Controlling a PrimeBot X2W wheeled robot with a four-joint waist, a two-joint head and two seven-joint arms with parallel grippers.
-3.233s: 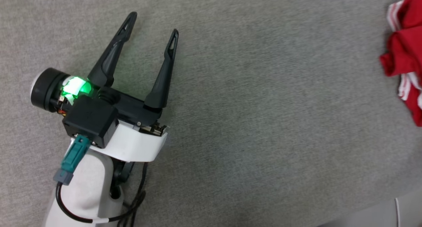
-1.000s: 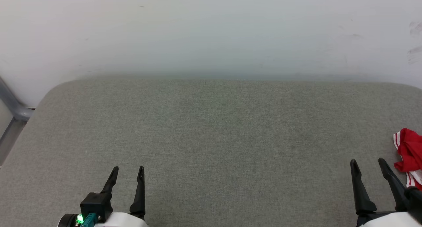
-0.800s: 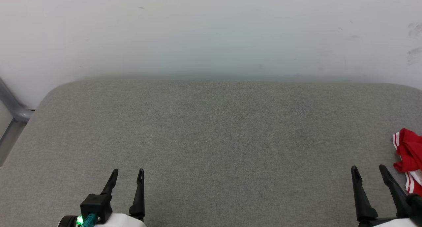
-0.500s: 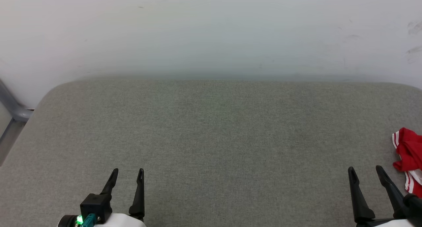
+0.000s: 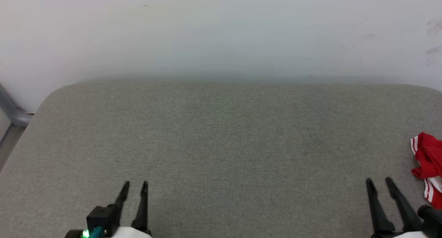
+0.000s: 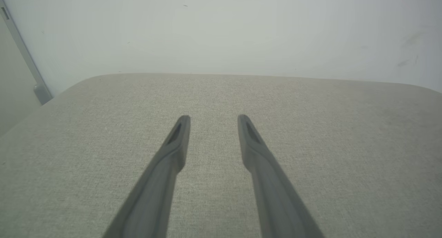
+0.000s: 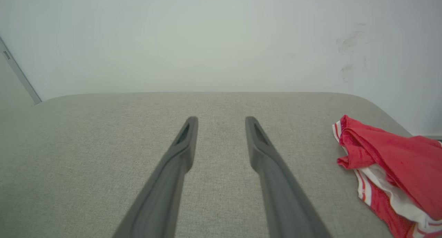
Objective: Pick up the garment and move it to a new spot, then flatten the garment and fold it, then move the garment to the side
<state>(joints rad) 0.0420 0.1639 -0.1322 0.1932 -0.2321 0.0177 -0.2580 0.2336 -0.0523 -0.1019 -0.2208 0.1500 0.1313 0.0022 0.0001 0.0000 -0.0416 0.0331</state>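
The grey cushion (image 5: 221, 134) spreads wide ahead of me. Its far edge runs straight along the pale wall (image 5: 221, 30) and its far corners are rounded; by the far left corner a grey metal rail (image 5: 12, 115) slants down beside it. The broad stretch between and beyond my grippers is open room. My left gripper (image 5: 135, 185) sits low at the near left, its two dark fingers parted, with just cushion fabric showing through the gap. My right gripper (image 5: 378, 181) sits at the near right, likewise parted and holding nothing. The shirt (image 5: 426, 158) lies bunched at the cushion's right edge, just to the right of my right gripper and not touching it. It is red and crumpled into soft folds, with a white band and thin red-and-white stripes along its hems. The cushion is a fine matte weave, lying flat. The wall is smooth, with faint scuffs on the right. My fingers are long, tapered and dull, with a slot near each tip.
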